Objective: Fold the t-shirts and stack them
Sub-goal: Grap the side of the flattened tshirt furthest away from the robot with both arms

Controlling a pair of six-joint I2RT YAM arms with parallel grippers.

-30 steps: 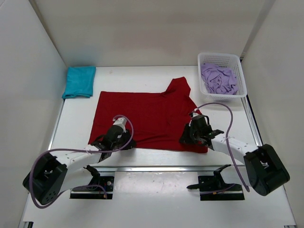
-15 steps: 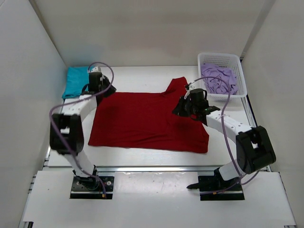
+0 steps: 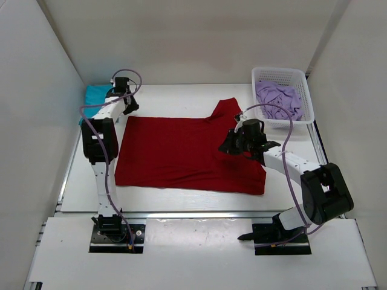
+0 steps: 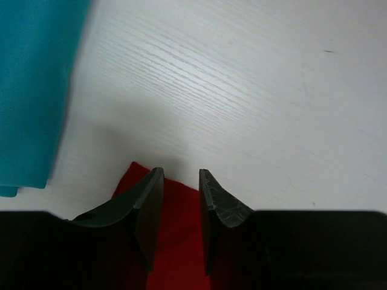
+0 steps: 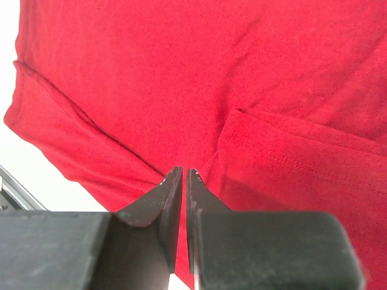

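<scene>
Worktop (image 3: 181,99): white, boxed in by white walls (image 3: 181,36) on three sides.

Red shirt (image 3: 181,151): spread flat mid-worktop. One sleeve is pointed toward the far side, and creases are seen around it in the right wrist view.

Left arm (image 3: 100,142): stretched along the red shirt's left edge. Part of the teal shirt is covered by it from above.

Right arm (image 3: 290,163): laid over the red shirt's right part, so cloth there is hidden in the top view. A purple cable is looped above it, close to the basket's near wall.

Basket (image 3: 278,71): white mesh, far right corner, just beside the red shirt's sleeve but not touching it. A lilac shirt (image 3: 278,99) is bunched up inside, unfolded.

Teal shirt (image 3: 91,96): folded, far left corner, just beside the red shirt's far left corner. A strip of bare worktop is seen between them in the left wrist view.

Left gripper (image 4: 180,172): jaws parted by a narrow gap, set astride the red shirt's far left corner. Whether the cloth is pinched cannot be told.

Right gripper (image 5: 181,171): jaws closed to a thin slit, tips held in the air above the red shirt. Whether cloth is caught between them cannot be told.
</scene>
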